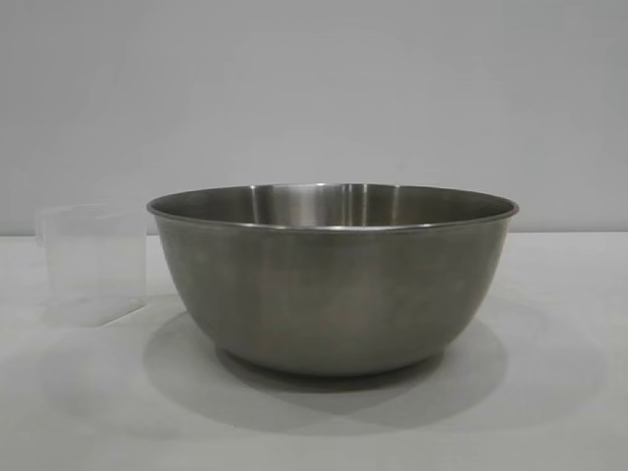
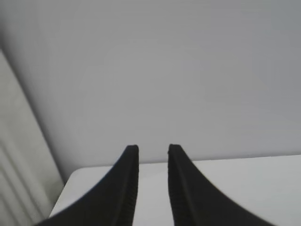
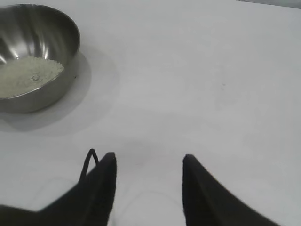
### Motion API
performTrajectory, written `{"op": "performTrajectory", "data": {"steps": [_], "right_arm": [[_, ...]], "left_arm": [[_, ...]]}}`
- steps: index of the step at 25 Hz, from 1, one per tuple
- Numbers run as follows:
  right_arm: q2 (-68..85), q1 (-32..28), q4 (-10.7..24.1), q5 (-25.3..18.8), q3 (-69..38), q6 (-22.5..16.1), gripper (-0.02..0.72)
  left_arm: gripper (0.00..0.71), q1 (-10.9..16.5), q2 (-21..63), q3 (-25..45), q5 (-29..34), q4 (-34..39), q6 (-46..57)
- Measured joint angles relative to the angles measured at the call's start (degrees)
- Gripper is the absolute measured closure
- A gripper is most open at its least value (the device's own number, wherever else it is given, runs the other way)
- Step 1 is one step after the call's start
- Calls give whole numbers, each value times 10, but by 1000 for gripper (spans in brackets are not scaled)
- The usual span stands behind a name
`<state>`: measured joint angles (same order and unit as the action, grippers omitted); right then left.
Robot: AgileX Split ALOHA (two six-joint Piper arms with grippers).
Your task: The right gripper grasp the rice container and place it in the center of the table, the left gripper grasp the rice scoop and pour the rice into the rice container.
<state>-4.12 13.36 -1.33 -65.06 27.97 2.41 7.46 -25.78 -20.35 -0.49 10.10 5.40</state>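
Brushed steel: the rice container (image 1: 332, 280) stands upright mid-table (image 1: 559, 392), dominating the exterior view. The rice scoop (image 1: 93, 263) sits upright just beside it on the left, slightly farther back, looking empty as far as its translucent wall allows.

The right wrist view shows the bowl holding the rice (image 3: 26, 75), a pale heap on its floor. Judgement: bowl placed, pour done, scoop set down; little or nothing remains beyond parking the arms.

Left gripper (image 2: 153, 149): fingers a narrow gap apart, nothing between them, aimed level at the blank wall and the far table edge, clear of the work.

Right gripper (image 3: 149, 160): fingers moderately parted, empty, tilted down over bare table, well apart from the bowl.

Hidden or unclear:
- Neither arm appears in the exterior view.
- From the level exterior view the bowl's inside bottom is hidden; rice confirmed only by the right wrist camera.
- Scoop handle hard to make out; a faint loop at its left edge.
- Whether stray grains lie on the table: cannot tell.
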Motion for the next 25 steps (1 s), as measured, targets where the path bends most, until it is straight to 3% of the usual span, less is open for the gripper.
{"op": "performTrajectory", "data": {"steps": [5,10,14,18,25], "right_arm": [[44,27,2,0,0,0,391],[50,31,2,-3,0,0,391],[50,39,2,-3,0,0,391],[50,44,2,-3,0,0,391],[50,44,2,-3,0,0,391]], "left_arm": [[606,-5,110,-26,159,-16,4],[606,-5,169,-72,297,-33,1],[606,-5,200,-101,417,-75,-71],[606,-6,237,-121,502,-137,-143],[606,-6,268,-125,637,-148,-163]]}}
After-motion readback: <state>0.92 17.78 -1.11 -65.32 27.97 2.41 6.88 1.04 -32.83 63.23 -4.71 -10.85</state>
